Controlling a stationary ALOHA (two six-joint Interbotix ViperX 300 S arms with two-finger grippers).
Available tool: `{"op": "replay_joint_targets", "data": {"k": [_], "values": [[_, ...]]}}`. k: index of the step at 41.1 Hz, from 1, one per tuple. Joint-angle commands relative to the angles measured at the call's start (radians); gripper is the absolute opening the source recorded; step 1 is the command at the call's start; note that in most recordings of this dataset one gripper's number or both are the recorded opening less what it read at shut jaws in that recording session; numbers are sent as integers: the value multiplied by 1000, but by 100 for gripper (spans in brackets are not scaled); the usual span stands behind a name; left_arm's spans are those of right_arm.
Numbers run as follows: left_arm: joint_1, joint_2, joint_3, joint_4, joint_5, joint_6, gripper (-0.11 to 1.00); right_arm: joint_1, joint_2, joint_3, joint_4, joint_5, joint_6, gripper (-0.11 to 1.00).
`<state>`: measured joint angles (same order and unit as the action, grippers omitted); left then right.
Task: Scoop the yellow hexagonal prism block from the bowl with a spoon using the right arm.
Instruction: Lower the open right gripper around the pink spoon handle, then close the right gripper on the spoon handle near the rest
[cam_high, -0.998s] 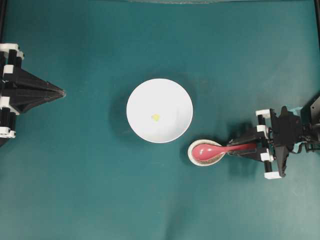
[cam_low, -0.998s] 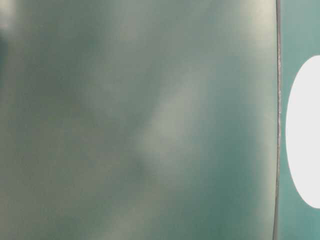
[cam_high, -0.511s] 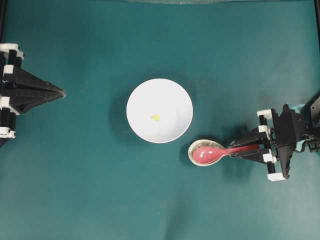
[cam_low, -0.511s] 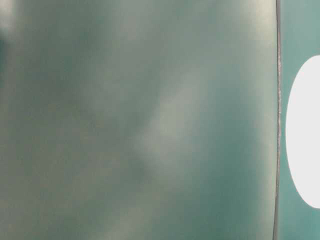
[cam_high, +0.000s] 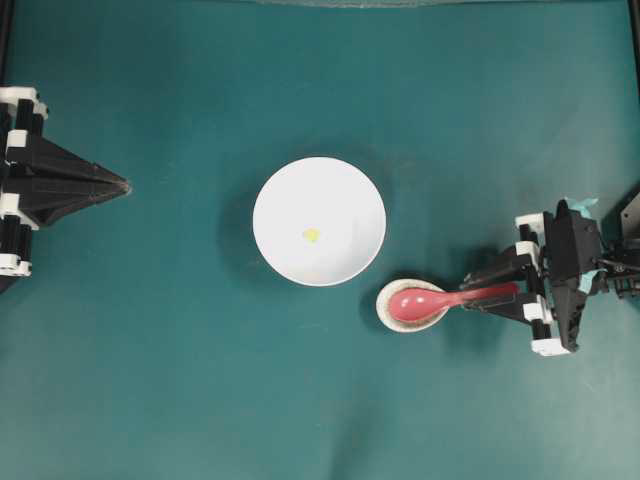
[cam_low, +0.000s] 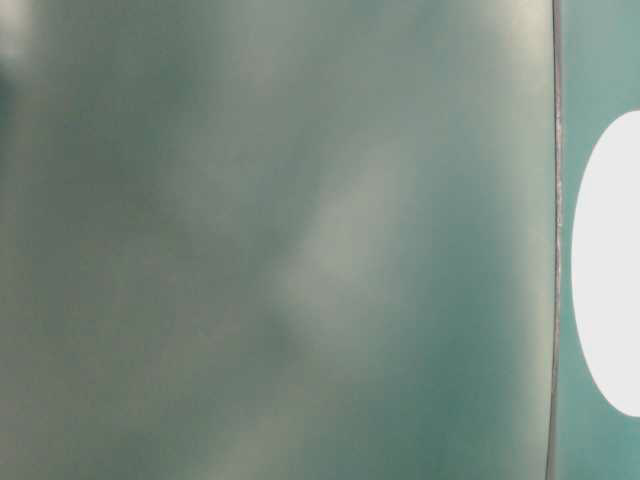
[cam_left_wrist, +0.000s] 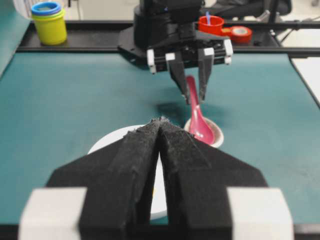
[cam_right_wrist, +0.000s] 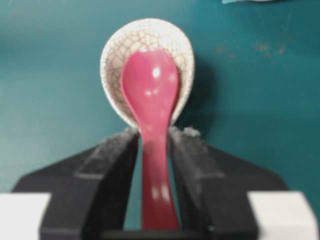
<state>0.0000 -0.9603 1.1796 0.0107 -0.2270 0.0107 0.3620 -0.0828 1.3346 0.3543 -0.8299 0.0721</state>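
The white bowl (cam_high: 319, 190) stands mid-table with the tiny yellow hexagonal prism block (cam_high: 311, 236) lying inside it. The pink-red spoon (cam_high: 420, 302) lies with its scoop in a small speckled spoon rest (cam_high: 383, 300), right of the bowl, handle pointing right. My right gripper (cam_high: 485, 296) straddles the handle. In the right wrist view the spoon (cam_right_wrist: 150, 90) runs between the fingers with a thin strip of teal showing on each side, so the right gripper (cam_right_wrist: 156, 133) is open around it. My left gripper (cam_high: 125, 185) rests shut at the left edge, holding nothing.
Behind the right arm a black rail carries a yellow cup with a blue lid (cam_left_wrist: 49, 22), a red cup (cam_left_wrist: 210, 22) and a red tape roll (cam_left_wrist: 240, 33). The table-level view is blurred; only the bowl's white side (cam_low: 610, 270) shows.
My right gripper's jaws have parted from the spoon handle, and the wrist has barely moved. The spoon stays in its rest. The left arm has not moved.
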Motion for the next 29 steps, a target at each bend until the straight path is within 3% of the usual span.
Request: {"op": "replay_joint_targets", "data": {"k": [1,29], "values": [[-2,6,-26,3,-11,2,4,-2,-12,-12,0,-3,-6,40],[-2,6,-26,3,-23,0,4,0,0,-3,-5,-54,-38,47]]}}
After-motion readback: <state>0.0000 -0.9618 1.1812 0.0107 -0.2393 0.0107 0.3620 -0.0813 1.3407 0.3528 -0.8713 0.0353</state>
